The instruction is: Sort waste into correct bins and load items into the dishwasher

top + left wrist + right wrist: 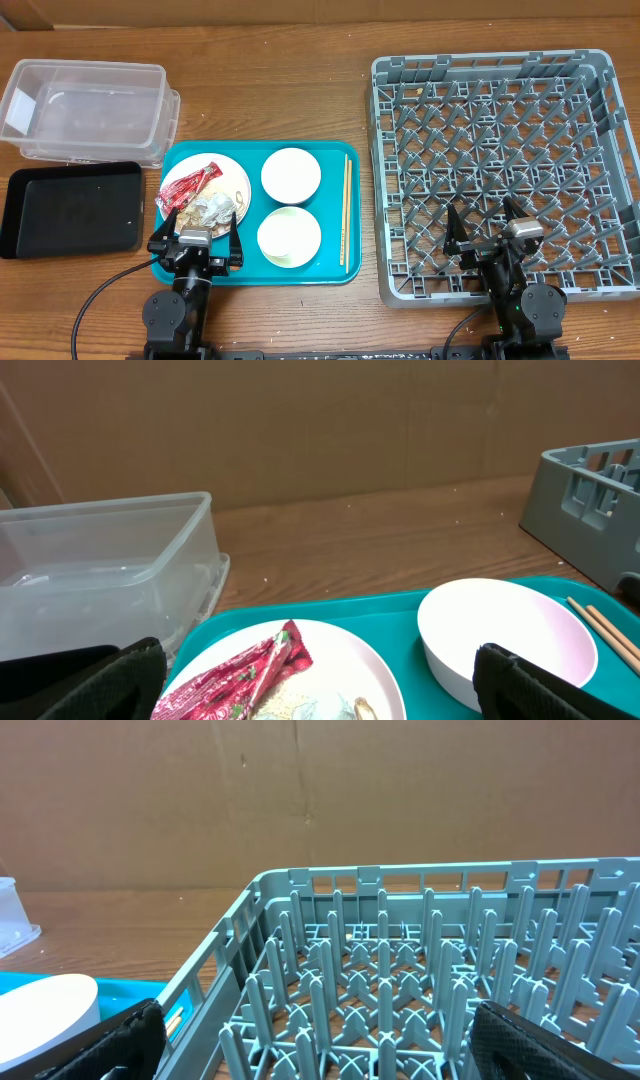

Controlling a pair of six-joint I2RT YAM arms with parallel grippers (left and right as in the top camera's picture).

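1. Your left gripper (201, 216) hangs over the near edge of the plate (238, 178) with its fingers spread wide and nothing between them.
2. Your right gripper (482, 210) is just as wide apart and grips nothing. It hangs over the near part of the dish rack (378, 180).
3. For room to move, you have a broad band of bare table (300, 50) along the far side and a narrow strip of wood between the teal tray (335, 160) and the rack.
4. On the left it is tight. The clear tub (85, 105) sits at the far corner, and the black tray (72, 208) lies just in front of it, close beside the teal tray's left edge.
5. The teal tray carries the plate, two white bowls (291, 174) one behind the other, and the chopsticks (345, 210) lying lengthwise along its right edge.
6. The plate holds the red wrapper (188, 185), crumpled tissue (212, 208) nearer you, and beige crumbs (290, 700) beside the wrapper.
7. The rack shows only its lattice floor and pegs, and the tub and black tray show only their own bottoms.
8. The wrapper has white print, and a pale sticker (15, 112) sits on the tub's left end. You cannot read either.
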